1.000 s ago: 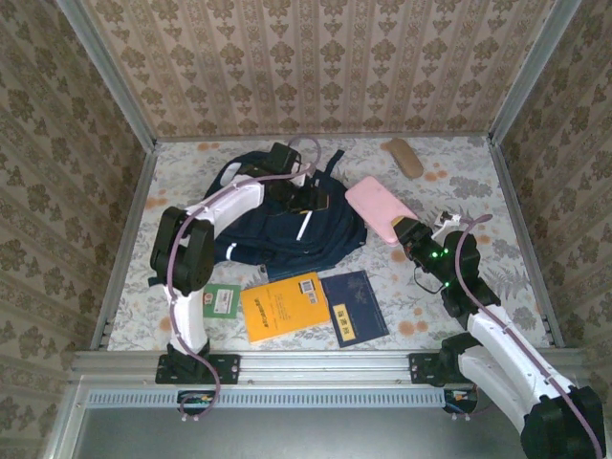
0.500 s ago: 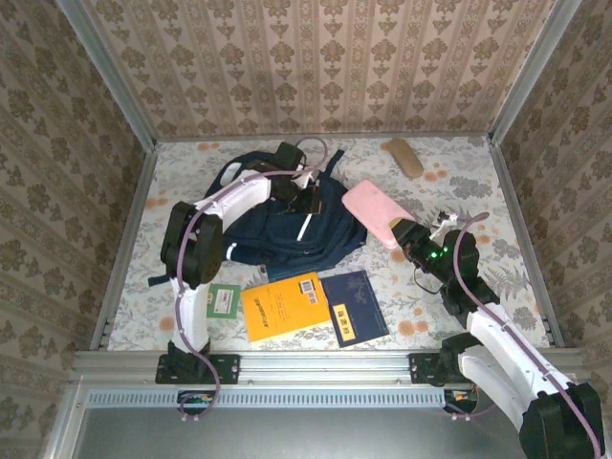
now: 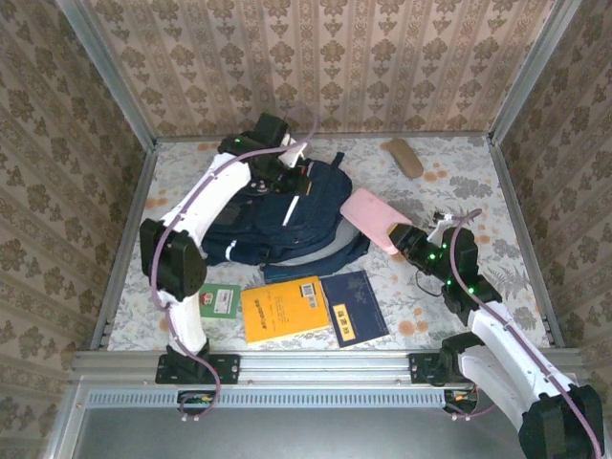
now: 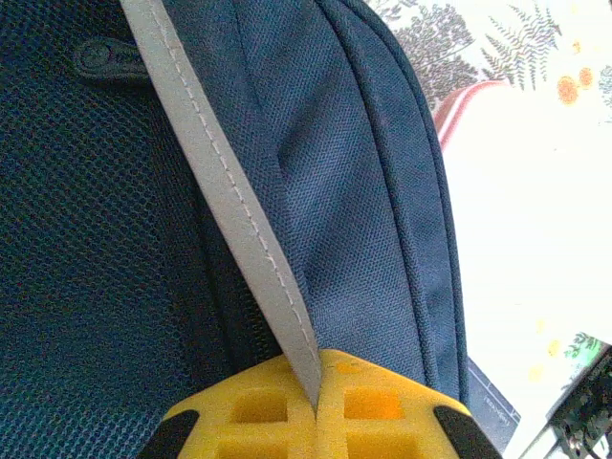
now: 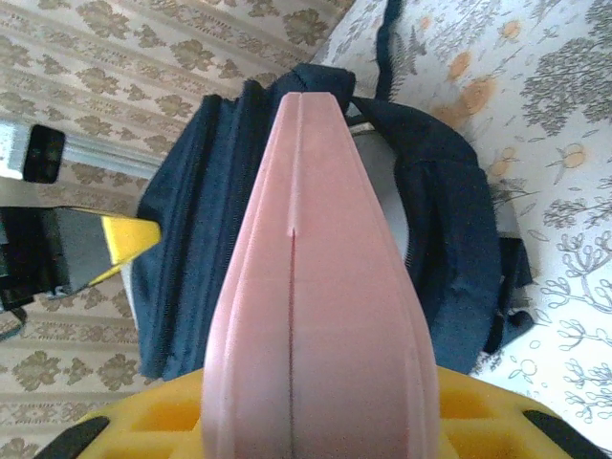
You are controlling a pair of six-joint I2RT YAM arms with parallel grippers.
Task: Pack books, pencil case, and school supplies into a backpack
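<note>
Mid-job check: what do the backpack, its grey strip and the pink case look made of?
The backpack looks like matte woven synthetic fabric; weave and a mesh panel show. Its grey strip is smooth stitched tape, possibly reflective. The pink case looks smooth and matte, maybe moulded plastic or silicone, with a centre seam.

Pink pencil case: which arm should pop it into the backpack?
Right. The right claw grips the flat pink pencil case, pointed at the dark navy fabric backpack; the left claw is shut on the backpack's grey trim strip.
</note>
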